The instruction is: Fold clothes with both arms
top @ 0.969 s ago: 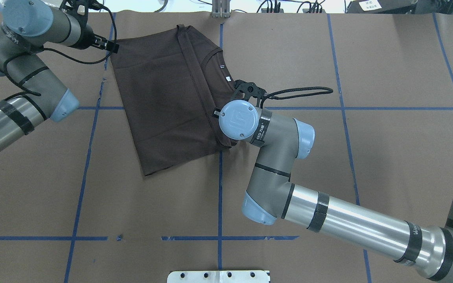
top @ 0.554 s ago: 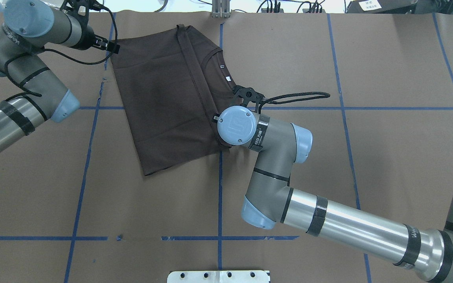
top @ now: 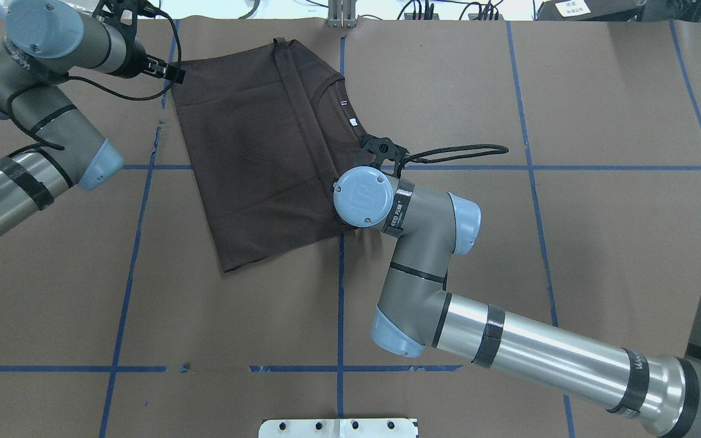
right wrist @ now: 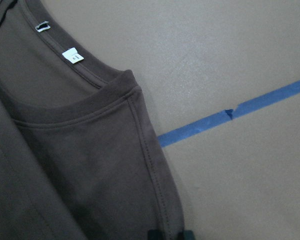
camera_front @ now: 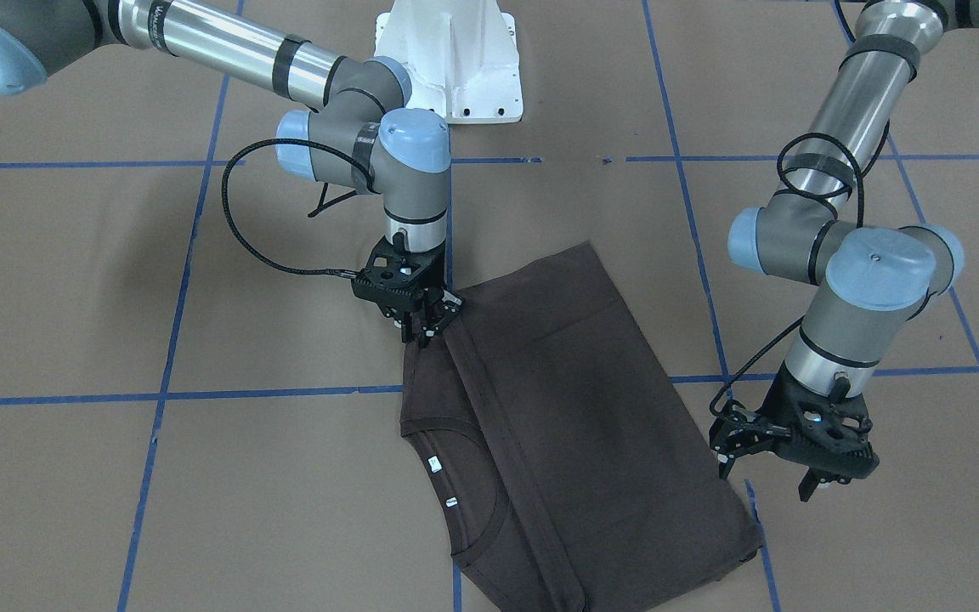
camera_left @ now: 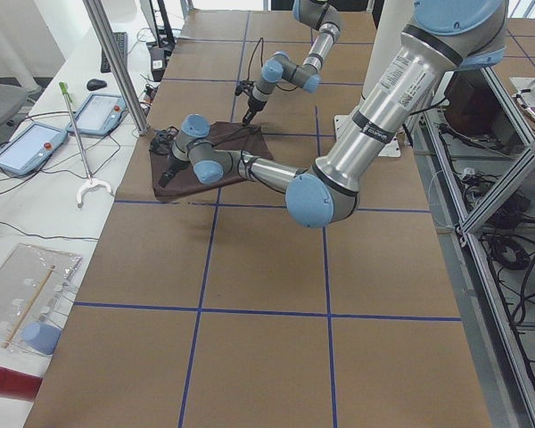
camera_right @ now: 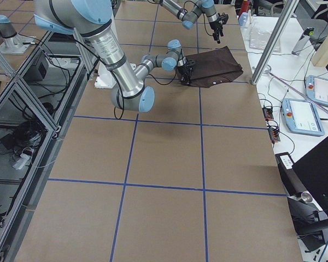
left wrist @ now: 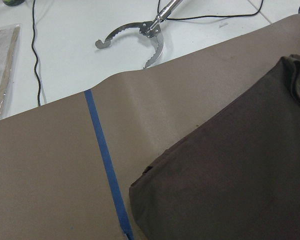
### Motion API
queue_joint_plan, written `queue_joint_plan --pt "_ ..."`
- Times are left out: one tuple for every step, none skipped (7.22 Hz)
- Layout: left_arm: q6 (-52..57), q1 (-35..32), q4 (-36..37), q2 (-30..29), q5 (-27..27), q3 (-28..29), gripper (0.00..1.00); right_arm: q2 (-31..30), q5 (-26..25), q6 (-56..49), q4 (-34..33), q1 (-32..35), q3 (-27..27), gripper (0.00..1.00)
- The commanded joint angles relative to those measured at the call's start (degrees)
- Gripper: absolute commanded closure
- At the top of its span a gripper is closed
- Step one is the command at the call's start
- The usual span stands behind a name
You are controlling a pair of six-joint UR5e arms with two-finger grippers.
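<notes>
The dark brown T-shirt (top: 253, 140) lies folded lengthwise on the brown paper, collar and white neck tags (top: 353, 121) to the right. My right gripper (camera_front: 421, 330) points down at the shirt's shoulder edge beside the collar. In the right wrist view its fingertips (right wrist: 156, 234) sit close together astride that hem (right wrist: 155, 175), closing on it. My left gripper (camera_front: 766, 476) is open and empty, hovering just off the shirt's far left corner (left wrist: 145, 172). It also shows in the overhead view (top: 165, 68).
The white pedestal base (camera_front: 455, 59) stands at the near middle edge. Blue tape lines (top: 341, 292) grid the paper. A metal reacher tool (left wrist: 140, 32) lies on the white bench past the table's far edge, beside an upright post (top: 341, 15).
My right wrist has barely moved. The left arm and the shirt have stayed put.
</notes>
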Motion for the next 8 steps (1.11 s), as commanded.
queue_joint_plan --pt "-0.7 0.8 -0.1 0.0 0.0 0.0 0.0 0.3 0.0 0.1 -1.0 0.0 0.1 1.0" --pt "-2.1 1.5 -0.1 -0.1 0.0 -0.1 0.0 0.4 0.0 0.2 -1.1 0.0 0.4 1.0" --pt "-2.3 1.8 -0.1 -0.1 0.0 -0.2 0.0 0.1 0.0 0.4 -1.7 0.0 2.0 1.0" --pt "-2.4 2.2 -0.1 -0.1 0.0 -0.6 0.0 -1.1 -0.2 0.8 -4.6 -1.4 6.5 1.0" --pt "-2.4 2.3 -0.1 -0.1 0.0 -0.6 0.0 -5.2 -2.5 1.9 -7.2 -4.7 13.2 1.0" --pt "-2.4 2.4 -0.1 -0.2 -0.1 -0.6 0.0 -12.2 -6.4 1.9 -7.6 -9.2 22.1 1.0" --pt "-2.4 2.7 -0.1 -0.2 -0.1 -0.7 0.0 -17.7 -8.5 2.0 -8.6 -12.5 29.1 1.0" --pt "-2.8 2.9 -0.1 -0.2 -0.1 -0.7 0.0 -21.1 -10.5 3.8 -10.9 -15.4 33.7 1.0"
